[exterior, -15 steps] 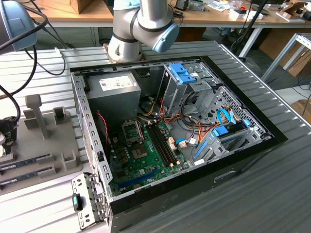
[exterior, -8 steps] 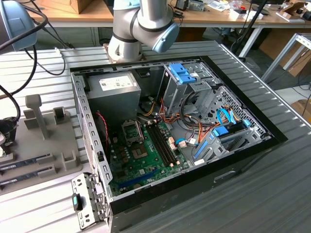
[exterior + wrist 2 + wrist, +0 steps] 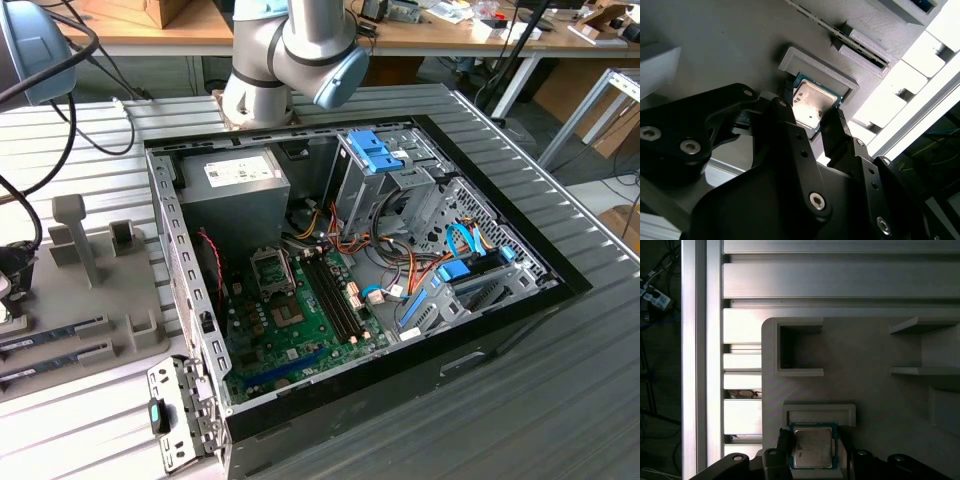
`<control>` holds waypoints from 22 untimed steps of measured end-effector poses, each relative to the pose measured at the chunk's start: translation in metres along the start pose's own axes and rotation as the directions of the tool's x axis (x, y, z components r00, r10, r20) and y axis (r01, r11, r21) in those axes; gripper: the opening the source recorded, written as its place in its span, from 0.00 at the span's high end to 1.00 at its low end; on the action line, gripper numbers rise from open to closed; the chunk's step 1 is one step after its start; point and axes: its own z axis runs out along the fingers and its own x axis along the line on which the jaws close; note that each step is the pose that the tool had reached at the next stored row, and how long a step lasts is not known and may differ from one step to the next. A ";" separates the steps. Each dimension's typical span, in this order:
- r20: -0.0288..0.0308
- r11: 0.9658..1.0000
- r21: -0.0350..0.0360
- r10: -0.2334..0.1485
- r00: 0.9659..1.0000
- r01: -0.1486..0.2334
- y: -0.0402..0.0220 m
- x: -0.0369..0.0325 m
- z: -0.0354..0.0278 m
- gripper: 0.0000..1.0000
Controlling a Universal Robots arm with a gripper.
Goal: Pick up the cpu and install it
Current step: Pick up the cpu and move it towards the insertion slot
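The cpu (image 3: pixel 812 449), seated in its grey holder (image 3: pixel 818 413), is straddled by the claw (image 3: pixel 811 114) (closure cannot be told); installation in the computer case (image 3: pixel 400 385), exterior view's centre, is not yet done.

We see a raised grey ledge (image 3: pixel 819 415) of the holder plate (image 3: pixel 875 400) walling one edge of the cpu (image 3: pixel 812 449); a square pocket (image 3: pixel 799 349) and two ribs (image 3: pixel 920 371) stand well apart, leaving flat plate between. In the exterior view, the open computer case (image 3: pixel 400 390) leaves room above the socket frame (image 3: pixel 272 268), hemmed by the power supply (image 3: pixel 235 185), drive cage (image 3: pixel 385 165) and cable bundles (image 3: pixel 400 268). The arm (image 3: pixel 290 50) stands on the counter (image 3: pixel 560 400) just behind the case.
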 end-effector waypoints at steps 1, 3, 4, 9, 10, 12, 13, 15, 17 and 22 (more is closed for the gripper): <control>0.000 1.000 0.000 0.000 1.000 0.000 0.0000 0.0000 0.0000 0.53; 0.000 1.000 0.000 0.000 1.000 0.000 0.0000 0.0000 0.0000 0.53; 0.000 1.000 0.000 0.000 1.000 0.000 0.0000 0.0000 0.0000 0.53; 0.000 1.000 0.000 0.000 1.000 0.000 0.0000 0.0001 -0.0017 0.53; 0.000 1.000 0.000 0.000 1.000 0.000 0.0000 0.0000 -0.0032 0.53; 0.000 1.000 0.000 0.000 1.000 0.000 -0.0001 0.0000 -0.0069 0.53; 0.000 1.000 0.000 0.000 1.000 0.000 -0.0001 0.0000 -0.0084 0.53; 0.000 1.000 0.000 0.000 1.000 0.000 -0.0002 0.0000 -0.0113 0.53; 0.000 1.000 0.000 0.000 1.000 0.000 -0.0002 0.0000 -0.0134 0.53; 0.000 1.000 0.000 0.000 1.000 0.000 -0.0002 0.0000 -0.0177 0.53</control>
